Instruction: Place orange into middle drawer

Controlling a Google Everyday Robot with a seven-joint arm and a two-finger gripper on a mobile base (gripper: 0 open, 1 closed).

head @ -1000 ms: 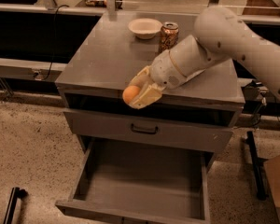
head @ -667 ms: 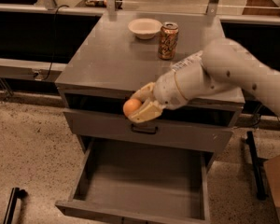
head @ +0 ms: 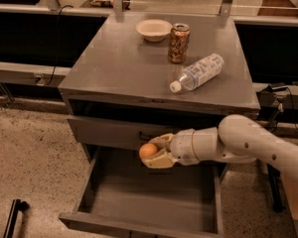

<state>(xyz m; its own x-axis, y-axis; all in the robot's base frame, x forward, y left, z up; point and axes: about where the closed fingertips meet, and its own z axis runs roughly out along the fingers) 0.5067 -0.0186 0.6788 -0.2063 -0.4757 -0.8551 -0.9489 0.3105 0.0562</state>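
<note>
The orange [head: 148, 150] is a small round fruit held between my gripper's pale fingers. My gripper [head: 154, 151] is shut on it, reaching in from the right on a white arm. It hangs above the open middle drawer [head: 139, 197], over the back left part of its bare grey floor, just in front of the closed drawer front [head: 104, 131] above. The orange is clear of the drawer floor.
On the cabinet top [head: 114, 68] stand a white bowl [head: 154, 29] and an orange-brown patterned can [head: 179, 43], and a clear water bottle [head: 197, 72] lies on its side. Speckled floor lies to the left. A black post [head: 12, 217] stands at bottom left.
My gripper has come down with the orange from cabinet-top height to in front of the upper drawer front, now over the open drawer. The water bottle, hidden by the arm before, now shows.
</note>
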